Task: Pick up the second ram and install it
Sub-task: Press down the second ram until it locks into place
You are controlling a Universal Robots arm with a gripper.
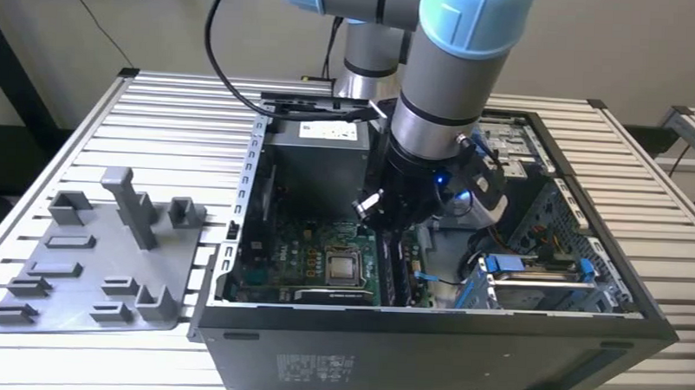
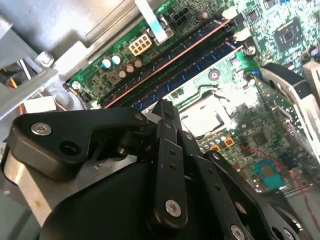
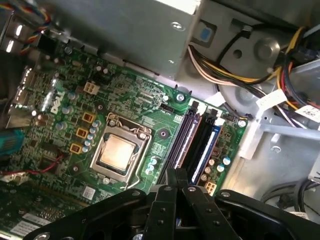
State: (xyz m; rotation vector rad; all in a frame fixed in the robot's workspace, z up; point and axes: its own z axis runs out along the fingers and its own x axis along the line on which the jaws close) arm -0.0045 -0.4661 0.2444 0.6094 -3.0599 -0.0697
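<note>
Exterior view: the gripper [image 1: 376,215] is seen lowered into the open computer case [image 1: 435,337], just above the memory slots [image 1: 393,270] beside the processor socket [image 1: 342,267]. In the first wrist view the fingers [image 3: 170,180] are pressed together over the slots [image 3: 196,142], with no stick visibly pinched between them. A dark stick (whether the second ram [image 3: 184,137], it cannot be told) appears seated there. Installation is judged nearly or fully done.
</note>
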